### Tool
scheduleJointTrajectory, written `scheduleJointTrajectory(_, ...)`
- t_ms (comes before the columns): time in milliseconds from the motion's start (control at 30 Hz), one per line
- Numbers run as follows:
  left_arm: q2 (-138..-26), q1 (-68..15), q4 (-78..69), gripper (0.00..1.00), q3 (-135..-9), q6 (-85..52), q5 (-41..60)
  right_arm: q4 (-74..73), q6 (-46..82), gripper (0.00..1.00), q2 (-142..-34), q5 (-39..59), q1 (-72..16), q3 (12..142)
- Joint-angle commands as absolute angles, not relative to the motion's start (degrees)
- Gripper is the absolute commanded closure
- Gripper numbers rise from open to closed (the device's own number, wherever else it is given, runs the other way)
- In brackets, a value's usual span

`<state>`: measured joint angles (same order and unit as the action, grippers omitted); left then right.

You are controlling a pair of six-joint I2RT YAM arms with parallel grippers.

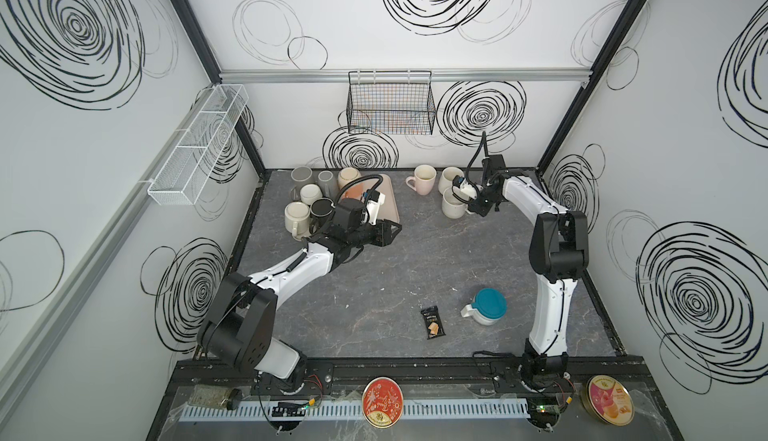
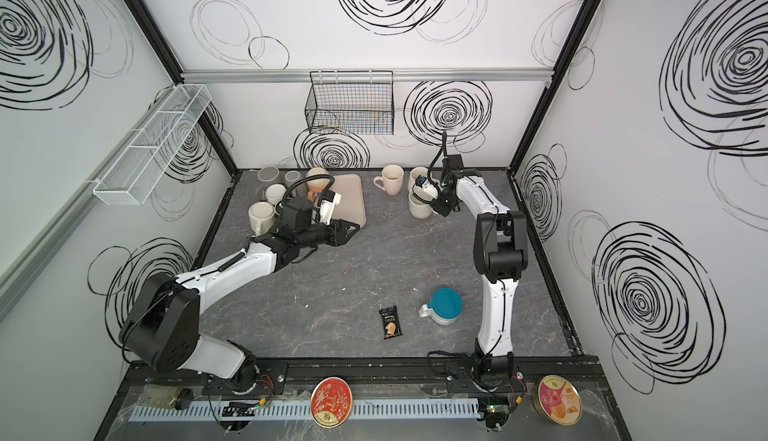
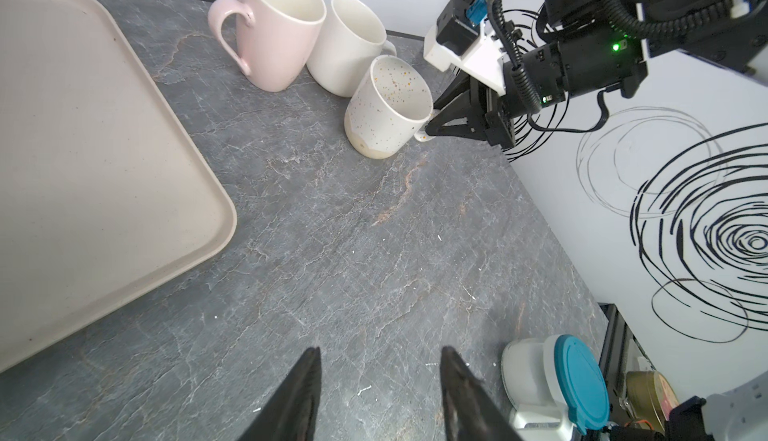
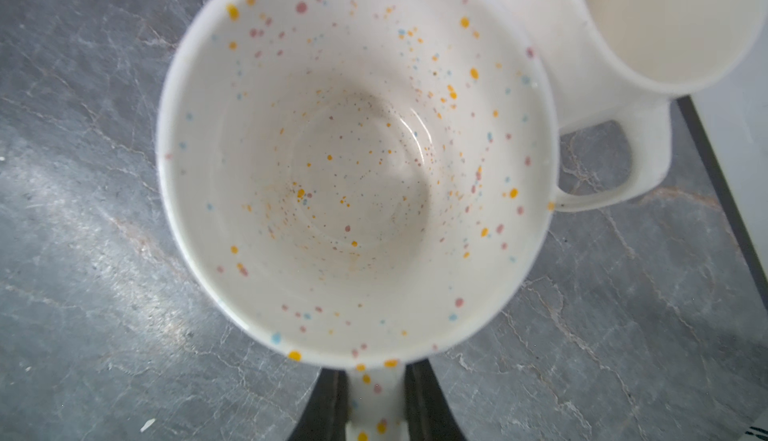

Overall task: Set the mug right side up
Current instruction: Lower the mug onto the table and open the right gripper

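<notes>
The white ceramic mug with coloured speckles [image 4: 357, 160] stands mouth up on the grey marbled table [image 3: 332, 231], at its back right and just beside a plain white mug [image 4: 665, 15]. The right gripper [image 4: 376, 405] closely brackets its handle with narrow jaws; I cannot tell whether they press it. The left gripper [image 3: 380, 393] hangs half open, holding nothing.

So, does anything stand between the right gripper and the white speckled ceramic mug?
Nothing visible does. The right gripper has its jaws either side of the handle of the white speckled ceramic mug, which stands upright beside a plain cream mug.
</notes>
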<state>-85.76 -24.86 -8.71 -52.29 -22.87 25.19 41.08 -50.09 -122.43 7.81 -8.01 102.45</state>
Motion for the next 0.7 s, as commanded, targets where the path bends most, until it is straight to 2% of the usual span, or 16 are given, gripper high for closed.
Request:
scheduleJointTrajectory(0, -85.52, -25.21, -11.51, 0.5, -52.47, -22.86, 24.52, 37.21, -52.0, 0.65, -122.66, 6.68, -7.91, 104.78)
scheduleJointTrajectory(67, -85.47, -25.09, -11.34, 0.5, -52.38, -22.79, 24.44, 36.18, -51.94, 0.58, -122.44, 4.53, -7.89, 104.64)
scheduleJointTrajectory(133, -85.39, -25.01, -11.25, 0.5, -52.43, -22.66, 24.43, 35.06, -51.94, 0.56, -122.08, 2.55, -7.93, 104.3)
scheduleJointTrajectory(433, -85.34, -24.97, -11.25, 0.5, -52.56, -22.59, 24.51, 29.67, -51.9, 0.54, -120.32, -4.04, -7.38, 101.57)
scheduleJointTrajectory(667, -84.86, -24.96, -10.84, 0.5, -52.82, -22.59, 24.43, 32.91, -49.62, 0.55, -118.76, -0.01, -7.65, 103.04)
